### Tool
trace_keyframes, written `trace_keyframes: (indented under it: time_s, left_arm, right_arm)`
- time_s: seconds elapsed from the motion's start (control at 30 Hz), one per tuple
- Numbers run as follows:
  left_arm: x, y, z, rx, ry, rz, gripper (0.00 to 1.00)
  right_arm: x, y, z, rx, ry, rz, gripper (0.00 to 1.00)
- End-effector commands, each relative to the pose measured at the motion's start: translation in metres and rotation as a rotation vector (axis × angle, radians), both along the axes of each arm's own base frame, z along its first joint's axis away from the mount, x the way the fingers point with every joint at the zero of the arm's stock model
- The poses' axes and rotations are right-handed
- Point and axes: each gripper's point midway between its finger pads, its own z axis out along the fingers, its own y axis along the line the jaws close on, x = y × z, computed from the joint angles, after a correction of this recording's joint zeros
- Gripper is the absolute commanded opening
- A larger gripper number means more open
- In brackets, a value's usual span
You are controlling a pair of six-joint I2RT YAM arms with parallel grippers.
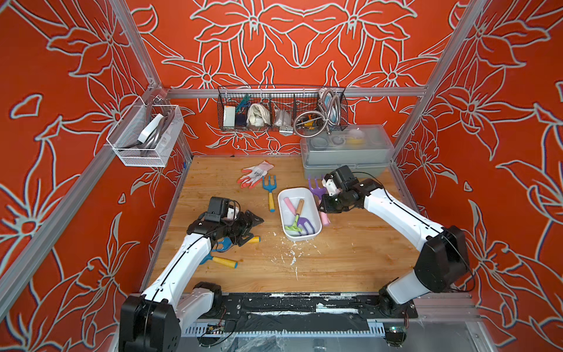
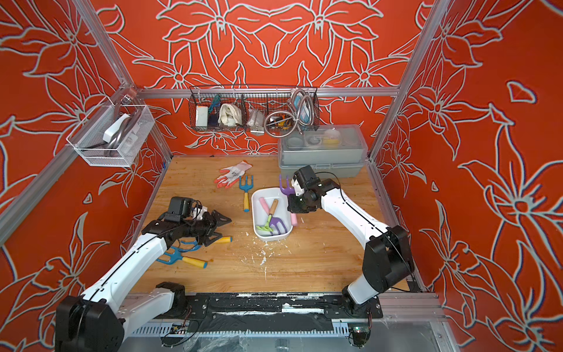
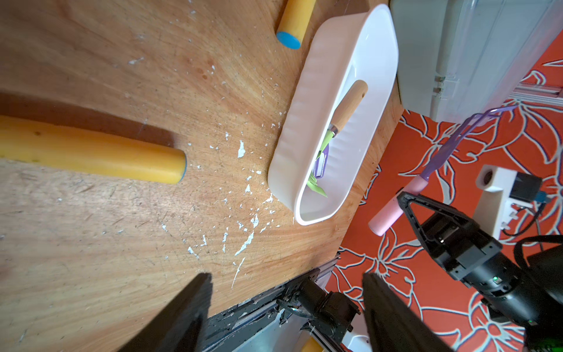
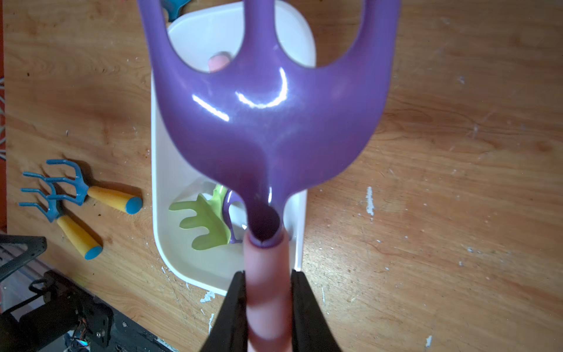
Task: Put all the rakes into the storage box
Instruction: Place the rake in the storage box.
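Observation:
A purple rake [image 1: 315, 185] [image 2: 285, 186] with a pink handle hangs tilted over the right rim of the white storage box [image 1: 301, 238] [image 2: 271, 238]. My right gripper [image 1: 321, 208] [image 2: 291, 208] [image 4: 267, 274] is shut on that pink handle. Its purple head [image 4: 268, 122] fills the right wrist view, with the box rim [image 4: 155, 152] below it. In the box lie another purple rake [image 1: 305, 226] and a green rake [image 1: 292, 227] with a wooden handle. My left gripper [image 1: 256, 228] [image 2: 224, 227] [image 3: 286, 277] is open and holds nothing, left of the box [image 3: 292, 137].
Two blue rakes with yellow handles [image 1: 224, 261] [image 1: 227, 243] lie under my left arm. A blue fork [image 1: 270, 192] and a pair of gloves [image 1: 256, 173] lie behind the box. A grey case [image 1: 345, 149] stands at the back right. Wire baskets [image 1: 280, 109] [image 1: 146, 134] hang on the walls.

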Motion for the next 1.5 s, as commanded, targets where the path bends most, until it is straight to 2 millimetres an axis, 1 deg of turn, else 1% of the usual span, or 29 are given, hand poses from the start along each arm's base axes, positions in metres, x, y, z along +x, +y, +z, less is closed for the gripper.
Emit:
trace_keyframes:
  time_s: [0.0, 0.23, 0.37, 0.53, 0.63, 0.67, 0.73, 0.8, 0.87, 0.97, 1.1, 1.3, 1.47]
  left_arm:
    - [-0.005, 0.004, -0.001, 0.012, -0.003, 0.007, 0.79]
    - [-0.007, 0.006, -0.005, 0.018, 0.004, 0.020, 0.79]
    - [-0.007, 0.006, -0.003, 0.016, 0.004, 0.019, 0.79]
    - [-0.007, 0.006, -0.002, 0.022, 0.004, 0.018, 0.79]
    - [-0.008, 0.007, -0.003, 0.023, 0.009, 0.019, 0.79]
    - [-0.008, 0.007, -0.003, 0.025, 0.011, 0.020, 0.79]
    - [-0.009, 0.007, -0.004, 0.027, 0.013, 0.021, 0.79]
    - [-0.008, 0.008, -0.004, 0.029, 0.012, 0.023, 0.79]
    - [-0.008, 0.008, -0.004, 0.030, 0.014, 0.025, 0.79]
    - [-0.008, 0.008, -0.003, 0.032, 0.010, 0.025, 0.79]
    - [-0.006, 0.008, 0.000, 0.032, 0.002, 0.026, 0.79]
    - [-0.004, 0.010, 0.004, 0.045, -0.004, 0.025, 0.79]
    - [-0.006, 0.018, 0.004, 0.103, 0.003, 0.042, 0.77]
  right_arm:
    - [-0.009, 0.012, 0.001, -0.002, 0.019, 0.062, 0.00]
    - [-0.014, 0.034, -0.012, 0.015, 0.056, 0.087, 0.00]
    - [-0.011, 0.042, -0.016, 0.012, 0.064, 0.099, 0.00]
    - [-0.004, 0.046, -0.020, 0.004, 0.070, 0.101, 0.01]
    - [0.000, 0.047, -0.022, -0.011, 0.071, 0.098, 0.06]
    - [0.002, 0.046, -0.022, -0.017, 0.070, 0.095, 0.09]
    - [0.003, 0.045, -0.022, -0.030, 0.068, 0.092, 0.18]
    - [0.005, 0.044, -0.021, -0.037, 0.059, 0.089, 0.27]
    - [0.007, 0.042, -0.017, -0.042, 0.039, 0.084, 0.34]
    - [0.010, 0.040, -0.010, -0.048, 0.011, 0.083, 0.41]
    - [0.011, 0.038, -0.001, -0.050, -0.015, 0.086, 0.40]
    - [0.008, 0.030, 0.013, -0.059, -0.055, 0.082, 0.37]
    - [0.002, 0.023, 0.024, -0.062, -0.084, 0.087, 0.35]
